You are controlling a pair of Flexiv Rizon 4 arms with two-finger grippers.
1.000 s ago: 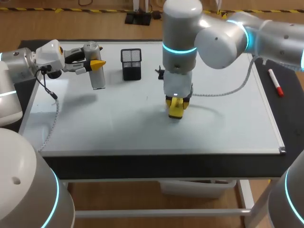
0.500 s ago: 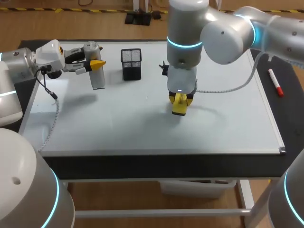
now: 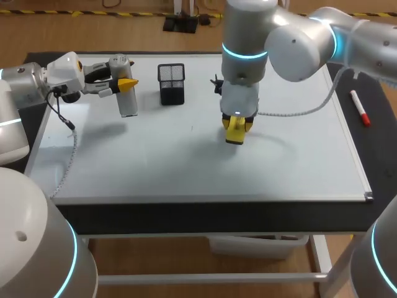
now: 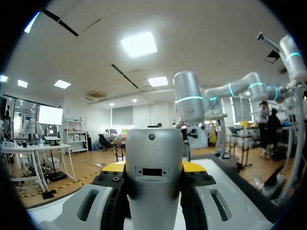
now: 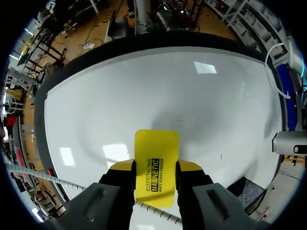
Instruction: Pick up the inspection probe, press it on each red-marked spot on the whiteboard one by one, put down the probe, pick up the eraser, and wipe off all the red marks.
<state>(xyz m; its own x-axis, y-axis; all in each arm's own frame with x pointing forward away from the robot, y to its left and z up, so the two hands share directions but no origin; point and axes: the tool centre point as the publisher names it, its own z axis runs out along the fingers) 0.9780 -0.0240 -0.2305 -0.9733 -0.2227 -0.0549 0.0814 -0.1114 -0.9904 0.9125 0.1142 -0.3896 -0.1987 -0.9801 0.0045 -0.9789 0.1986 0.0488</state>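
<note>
At the upper left of the head view, the left gripper [image 3: 124, 84] is clamped on the silver probe [image 3: 128, 104], at the upper left part of the whiteboard [image 3: 155, 161]. In the middle, the right gripper [image 3: 236, 123] pinches the yellow eraser [image 3: 234, 135] from two sides. I think wiping is done now: carry the eraser away and put it down. I see no red marks on the board, and I cannot tell if the eraser touches it.

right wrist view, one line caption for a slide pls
Right gripper shut on the yellow eraser over the whiteboard, with no red marks in sight.
</note>
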